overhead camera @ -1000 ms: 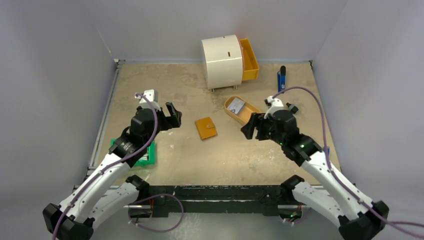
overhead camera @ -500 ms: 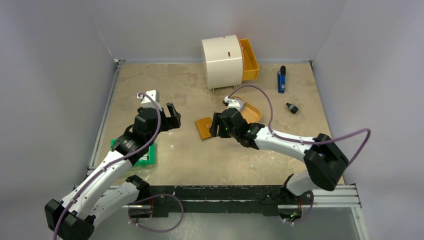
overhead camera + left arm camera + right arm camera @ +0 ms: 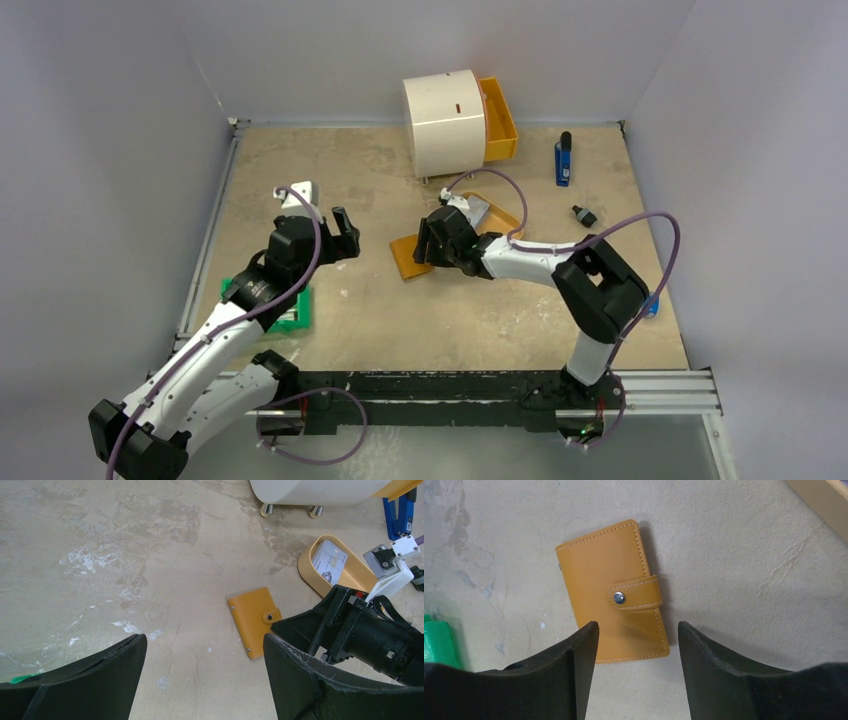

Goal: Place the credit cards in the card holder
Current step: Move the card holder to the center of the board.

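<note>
The card holder [image 3: 405, 259] is a tan wallet lying flat on the table, closed by a snap strap. It also shows in the left wrist view [image 3: 252, 620] and the right wrist view [image 3: 609, 580]. My right gripper [image 3: 424, 246] is partly open and hovers over the wallet's right side, one finger on each side of its near end [image 3: 639, 630]. A pale printed credit card [image 3: 330, 562] lies in a yellow oval tray [image 3: 306, 576] behind the right gripper; only one card shows. My left gripper [image 3: 345, 232] is open and empty, left of the wallet [image 3: 205, 642].
A white round drawer unit [image 3: 443, 122] with an open orange drawer [image 3: 498, 120] stands at the back. A blue tool [image 3: 563, 160] and a small black piece [image 3: 584, 215] lie at the right. A green object [image 3: 293, 308] lies under the left arm.
My right arm has swung left from beside the yellow tray to over the wallet, its gripper closing. The left gripper has barely moved.
</note>
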`<state>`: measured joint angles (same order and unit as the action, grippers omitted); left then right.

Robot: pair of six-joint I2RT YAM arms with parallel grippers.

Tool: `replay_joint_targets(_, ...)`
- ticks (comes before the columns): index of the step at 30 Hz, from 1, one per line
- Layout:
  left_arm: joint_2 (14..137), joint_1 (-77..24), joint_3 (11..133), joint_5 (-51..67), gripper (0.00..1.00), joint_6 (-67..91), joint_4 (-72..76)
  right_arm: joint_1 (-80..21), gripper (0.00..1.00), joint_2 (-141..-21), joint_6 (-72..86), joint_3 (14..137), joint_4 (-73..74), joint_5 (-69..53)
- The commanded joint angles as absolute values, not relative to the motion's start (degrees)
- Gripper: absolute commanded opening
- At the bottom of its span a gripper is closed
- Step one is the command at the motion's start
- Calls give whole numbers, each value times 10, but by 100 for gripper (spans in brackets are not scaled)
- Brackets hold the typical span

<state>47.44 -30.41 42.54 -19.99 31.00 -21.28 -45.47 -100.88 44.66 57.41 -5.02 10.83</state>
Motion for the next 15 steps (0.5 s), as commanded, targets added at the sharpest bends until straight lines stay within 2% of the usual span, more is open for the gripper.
replay_joint_targets(1, 470, -304, 449, -206, 86, 317, -199, -449, 62, -1003, 453, 582, -63, 105)
replay_joint_targets(8, 484, -304, 453, -194, 85, 316, -198, -448, 60, -1031, 442, 577, -73, 64)
replay_joint_targets(15, 487, -304, 451, -193, 85, 316, -198, -448, 52, -1030, 441, 555, -96, 68)
